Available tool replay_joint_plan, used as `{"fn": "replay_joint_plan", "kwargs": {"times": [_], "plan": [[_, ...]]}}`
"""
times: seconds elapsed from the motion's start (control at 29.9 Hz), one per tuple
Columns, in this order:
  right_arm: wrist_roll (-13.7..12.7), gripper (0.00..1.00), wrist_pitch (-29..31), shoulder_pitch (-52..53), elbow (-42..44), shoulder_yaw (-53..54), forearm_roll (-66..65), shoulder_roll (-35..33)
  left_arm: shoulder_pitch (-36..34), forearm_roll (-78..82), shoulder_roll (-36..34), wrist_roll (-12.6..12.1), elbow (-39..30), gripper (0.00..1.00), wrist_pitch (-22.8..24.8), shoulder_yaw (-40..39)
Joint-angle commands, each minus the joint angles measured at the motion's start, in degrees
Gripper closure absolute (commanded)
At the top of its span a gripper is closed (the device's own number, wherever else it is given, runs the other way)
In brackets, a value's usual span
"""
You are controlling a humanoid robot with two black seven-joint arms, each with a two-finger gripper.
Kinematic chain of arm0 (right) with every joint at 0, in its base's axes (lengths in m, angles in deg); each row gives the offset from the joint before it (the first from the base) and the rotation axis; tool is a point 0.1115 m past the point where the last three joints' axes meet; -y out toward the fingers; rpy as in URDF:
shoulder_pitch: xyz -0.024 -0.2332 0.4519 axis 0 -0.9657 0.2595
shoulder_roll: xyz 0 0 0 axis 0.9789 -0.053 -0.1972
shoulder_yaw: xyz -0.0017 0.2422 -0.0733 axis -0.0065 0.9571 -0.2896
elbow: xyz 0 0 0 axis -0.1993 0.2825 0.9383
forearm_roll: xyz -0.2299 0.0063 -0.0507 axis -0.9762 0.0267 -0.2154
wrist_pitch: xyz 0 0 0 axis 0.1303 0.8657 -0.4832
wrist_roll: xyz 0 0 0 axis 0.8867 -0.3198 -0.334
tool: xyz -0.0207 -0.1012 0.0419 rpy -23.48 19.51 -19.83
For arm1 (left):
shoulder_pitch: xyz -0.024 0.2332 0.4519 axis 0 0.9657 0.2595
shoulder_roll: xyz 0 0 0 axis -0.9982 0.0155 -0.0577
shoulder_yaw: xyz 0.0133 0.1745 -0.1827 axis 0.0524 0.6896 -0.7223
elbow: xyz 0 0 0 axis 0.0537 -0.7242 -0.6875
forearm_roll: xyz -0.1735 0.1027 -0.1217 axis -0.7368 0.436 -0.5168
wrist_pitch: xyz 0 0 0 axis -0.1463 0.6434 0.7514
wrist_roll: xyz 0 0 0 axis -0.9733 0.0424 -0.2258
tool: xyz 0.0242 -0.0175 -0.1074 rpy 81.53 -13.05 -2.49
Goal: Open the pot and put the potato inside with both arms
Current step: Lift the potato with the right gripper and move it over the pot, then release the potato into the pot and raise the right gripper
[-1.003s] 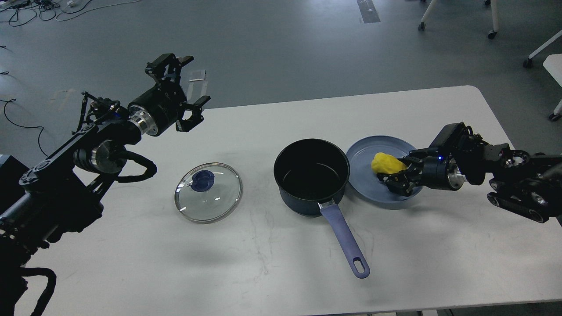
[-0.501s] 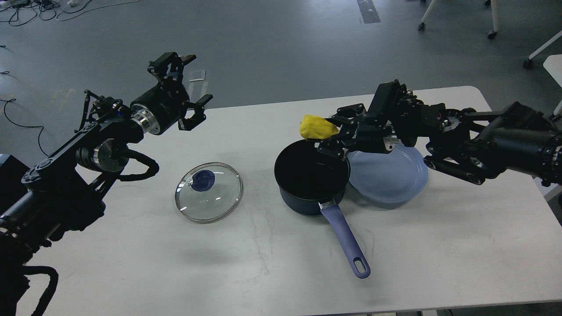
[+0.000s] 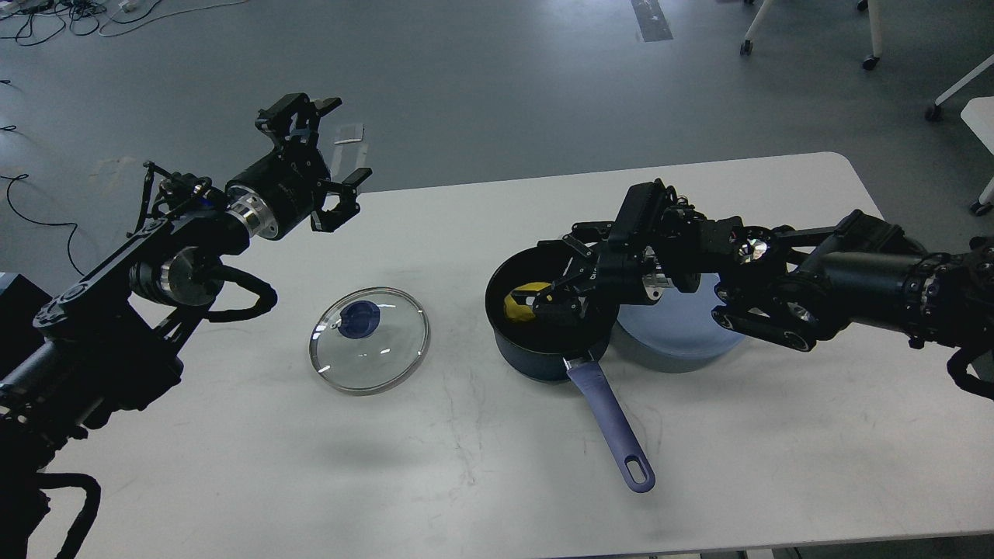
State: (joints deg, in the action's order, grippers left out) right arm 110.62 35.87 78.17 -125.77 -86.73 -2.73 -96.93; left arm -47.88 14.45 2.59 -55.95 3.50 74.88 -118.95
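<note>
The dark navy pot (image 3: pixel 534 359) stands open at the table's middle, its lavender handle (image 3: pixel 613 427) pointing toward me. The yellow potato (image 3: pixel 523 302) lies inside the pot at its left side. My right gripper (image 3: pixel 557 273) hangs over the pot's mouth with its jaws spread. The lower fingertip is beside the potato; the upper finger is well above it. The glass lid (image 3: pixel 369 340) with its blue knob lies flat on the table left of the pot. My left gripper (image 3: pixel 340 146) is open and empty, raised over the table's back left edge.
A flat blue plate (image 3: pixel 687 335) sits right of the pot, touching it, partly under my right arm. The white table (image 3: pixel 466 466) ends just behind my left gripper. Chair legs and cables are on the floor beyond.
My right gripper carried the potato from the plate up over the pot, then came down; the potato now lies in the pot. The left arm has barely moved.
</note>
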Motion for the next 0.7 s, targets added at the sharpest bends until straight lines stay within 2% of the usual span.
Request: {"fn": "replay_joint_plan", "kwargs": {"times": [0.0,0.1,0.13,0.17,0.2,0.27,0.3,0.33,0.37,0.4,0.43,0.47,0.53,0.67], "plan": [[0.01,0.00,0.24,0.58,-0.39,0.22,8.55,-0.20,0.06,0.08,0.33,0.17,0.12,0.02,-0.34,0.33],[0.01,0.00,1.73,0.76,-0.83,4.34,25.14,-0.20,0.24,-0.62,0.60,0.08,0.21,0.02,-0.16,0.33],[0.01,0.00,5.13,0.94,-0.92,7.40,34.76,-0.29,0.67,-0.79,0.77,0.08,0.21,0.02,-0.16,0.16],[0.01,0.00,11.08,1.02,-0.92,10.39,44.68,-0.90,1.46,-0.88,1.56,-0.09,0.21,0.02,-0.25,-0.10],[0.01,0.00,11.14,1.02,-0.92,10.42,44.78,-0.91,1.47,-0.88,1.56,-0.10,0.21,0.02,-0.25,-0.11],[0.01,0.00,26.96,1.64,-0.75,17.68,62.10,-5.10,3.13,-1.06,2.97,-0.10,0.30,0.02,0.10,-0.98],[0.01,0.00,30.87,1.38,-0.75,19.54,66.01,-6.34,3.57,-1.15,3.23,-0.10,0.30,0.02,0.19,-1.33],[-2.47,0.00,37.00,0.68,-0.66,24.17,72.93,-8.10,4.36,-1.15,3.41,-0.10,0.30,0.02,0.36,-2.47],[-4.50,0.00,39.07,0.24,-0.74,26.48,76.22,-8.64,4.80,-1.32,3.67,-0.27,0.21,0.02,0.45,-3.26],[-5.91,0.00,39.96,-0.38,-0.75,27.98,78.68,-8.82,5.16,-1.50,3.76,-0.44,0.21,0.02,0.45,-4.05],[-8.71,0.00,39.97,-2.03,-0.66,31.13,83.58,-8.82,6.03,-2.28,3.94,-0.62,0.03,0.02,0.80,-5.45],[-9.96,0.00,39.62,-2.66,-0.57,32.47,85.55,-8.82,6.56,-2.55,3.94,-0.71,-0.14,0.02,1.33,-6.08],[-13.38,0.00,38.30,-4.59,-0.48,35.72,89.33,-8.73,8.14,-3.87,4.20,-0.62,-0.49,0.02,4.13,-7.74],[-14.71,0.00,37.95,-7.67,-0.57,36.96,89.96,-8.55,8.59,-5.36,4.90,-0.80,-0.41,0.02,4.32,-8.89]]}}
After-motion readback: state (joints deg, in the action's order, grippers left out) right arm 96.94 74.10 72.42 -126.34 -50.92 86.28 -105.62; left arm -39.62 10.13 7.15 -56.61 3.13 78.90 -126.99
